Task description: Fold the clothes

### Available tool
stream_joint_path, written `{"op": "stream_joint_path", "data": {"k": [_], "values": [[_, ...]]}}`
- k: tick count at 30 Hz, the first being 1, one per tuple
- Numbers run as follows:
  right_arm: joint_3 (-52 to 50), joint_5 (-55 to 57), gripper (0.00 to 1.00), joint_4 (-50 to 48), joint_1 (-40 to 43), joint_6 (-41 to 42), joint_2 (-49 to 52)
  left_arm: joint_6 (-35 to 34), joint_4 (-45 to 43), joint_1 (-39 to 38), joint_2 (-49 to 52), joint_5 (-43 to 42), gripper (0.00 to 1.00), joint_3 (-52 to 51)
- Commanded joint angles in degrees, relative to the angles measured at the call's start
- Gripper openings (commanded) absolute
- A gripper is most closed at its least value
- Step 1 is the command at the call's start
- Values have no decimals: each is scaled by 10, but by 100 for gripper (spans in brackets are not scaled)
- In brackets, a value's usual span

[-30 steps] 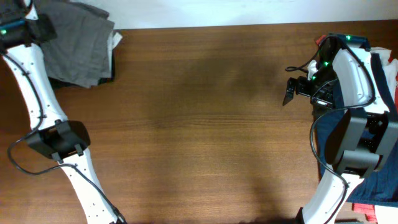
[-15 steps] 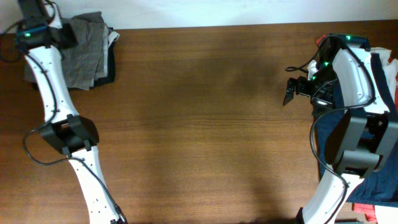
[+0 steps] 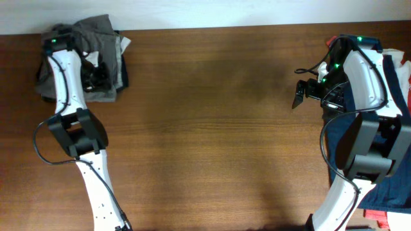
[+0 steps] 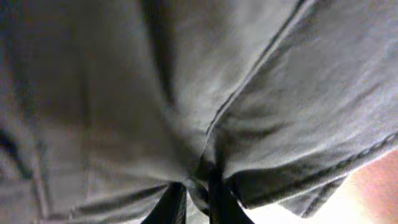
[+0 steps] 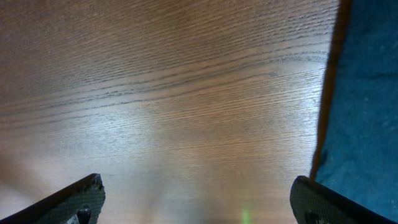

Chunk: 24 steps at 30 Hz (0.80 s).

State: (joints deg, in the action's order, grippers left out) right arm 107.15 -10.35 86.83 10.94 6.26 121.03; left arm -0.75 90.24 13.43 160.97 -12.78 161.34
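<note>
The grey-khaki shorts (image 3: 96, 38) lie bunched in the table's far left corner, on a black garment (image 3: 122, 70). My left gripper (image 3: 96, 76) is down on this pile. In the left wrist view grey fabric (image 4: 186, 93) fills the frame, and the left gripper (image 4: 196, 202) has its two dark fingers close together with a fold of the fabric pinched between them. My right gripper (image 3: 299, 95) hovers open and empty over bare wood at the right. In the right wrist view it (image 5: 199, 208) has its fingertips (image 5: 74, 202) wide apart.
Navy shorts (image 3: 385, 186) and red-and-white pieces (image 3: 401, 70) are heaped at the table's right edge under the right arm. The navy fabric (image 5: 367, 93) also shows at the right of the right wrist view. The brown wooden table (image 3: 212, 128) lies between the two piles.
My left arm has swung from the far left corner to the right and down onto the grey pile, which is now more bunched. The right arm has not moved.
</note>
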Motion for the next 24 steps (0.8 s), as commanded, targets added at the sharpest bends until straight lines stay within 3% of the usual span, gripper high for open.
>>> {"op": "stream_joint_path", "data": {"k": [1, 4, 9, 10, 12, 13, 21, 24], "values": [[10, 5, 99, 2, 0, 4, -8, -2, 32, -46, 12, -64, 11, -3], [10, 5, 99, 2, 0, 4, -8, -24, 37, -50, -43, -76, 12, 24], [10, 5, 99, 2, 0, 4, -8, -23, -130, -14, -116, -61, 35, 55], [10, 5, 99, 2, 0, 4, -8, -23, -143, -9, -115, -49, 36, 55], [10, 5, 99, 2, 0, 4, -8, -23, -181, 4, -115, 92, 36, 55], [10, 5, 99, 2, 0, 4, -8, -23, -190, 12, -115, 123, 36, 54], [10, 5, 99, 2, 0, 4, -8, -23, -184, 72, -24, 129, 35, 45], [10, 5, 99, 2, 0, 4, -8, -23, -182, 95, -12, 193, 35, 53]]}}
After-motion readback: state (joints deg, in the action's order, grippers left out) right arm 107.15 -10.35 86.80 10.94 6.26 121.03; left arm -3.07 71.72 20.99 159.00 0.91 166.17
